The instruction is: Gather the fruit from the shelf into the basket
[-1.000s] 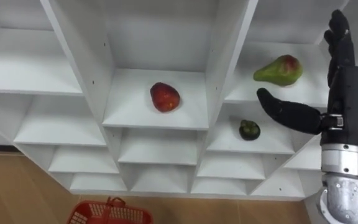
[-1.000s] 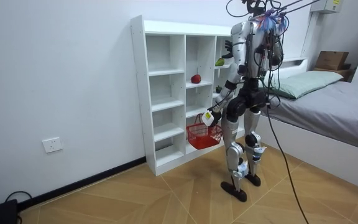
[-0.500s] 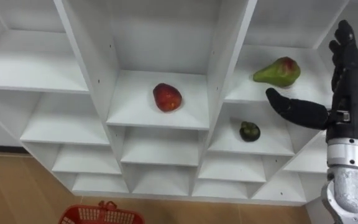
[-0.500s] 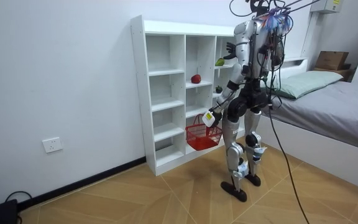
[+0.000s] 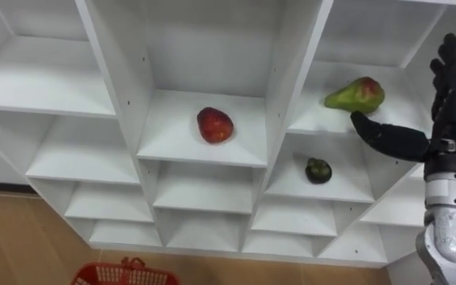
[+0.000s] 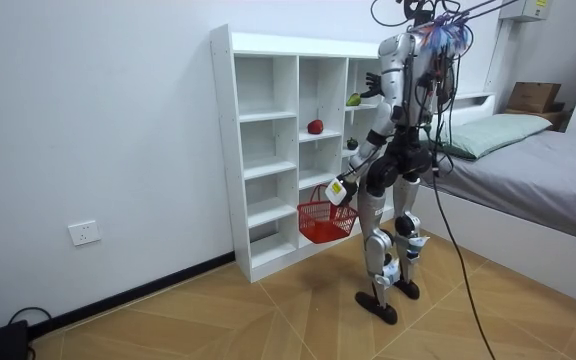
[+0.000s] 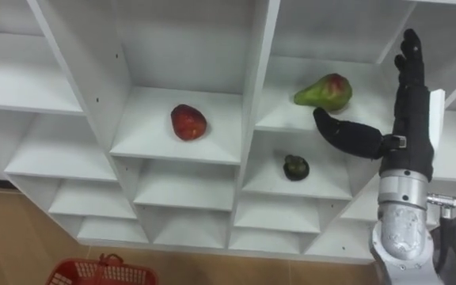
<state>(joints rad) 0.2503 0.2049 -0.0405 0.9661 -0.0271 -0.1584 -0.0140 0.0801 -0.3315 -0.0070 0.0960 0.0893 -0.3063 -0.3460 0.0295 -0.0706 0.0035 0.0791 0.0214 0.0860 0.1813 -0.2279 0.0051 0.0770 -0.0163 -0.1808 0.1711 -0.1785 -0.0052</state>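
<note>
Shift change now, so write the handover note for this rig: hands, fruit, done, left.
Right hand: open, raised beside the pear in the right column of the closet, not gripping it.
Left hand: shut on the handle of the red basket, down low.
Middle column: red apple; shelf under the pear: dark round fruit.
Done: no fruit grasped yet.
Left: take pear, apple and dark fruit, put each in the basket.

Closet [image 5: 288,79]: head stereo close, room afar
</note>
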